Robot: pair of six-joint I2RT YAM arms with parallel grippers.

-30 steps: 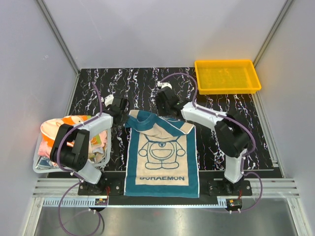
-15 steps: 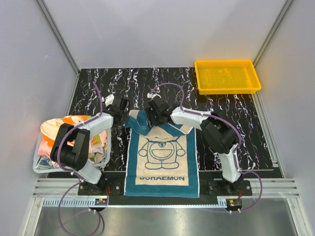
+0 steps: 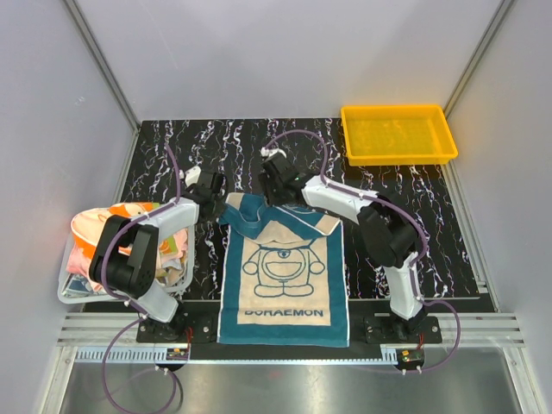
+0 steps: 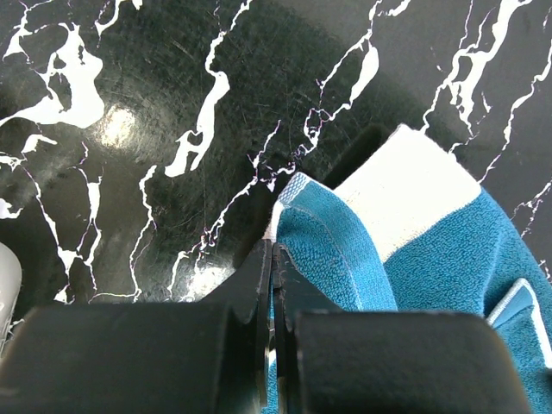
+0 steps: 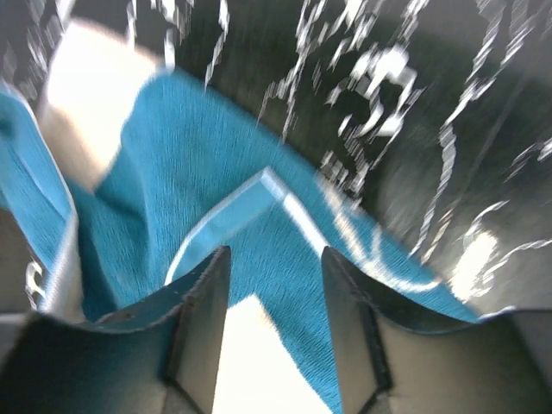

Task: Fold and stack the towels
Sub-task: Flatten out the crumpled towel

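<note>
In the last second the right tool (image 5: 274, 257) moved a little left along the twelve o'clock edge of the towel; its jaws are apart and hold nothing. The left tool (image 4: 272, 252) pinches the eleven o'clock corner. That edge is rumpled, so folding seems barely begun. The towel is soft teal-and-cream terry, a rectangle at six o'clock on the glossy marbled worktop (image 3: 164, 147).

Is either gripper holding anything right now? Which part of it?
Left gripper is shut on the teal terry towel with cream panel, pinching the hemmed edge at its far-left corner. Right gripper is open over the towel, holding nothing.
</note>
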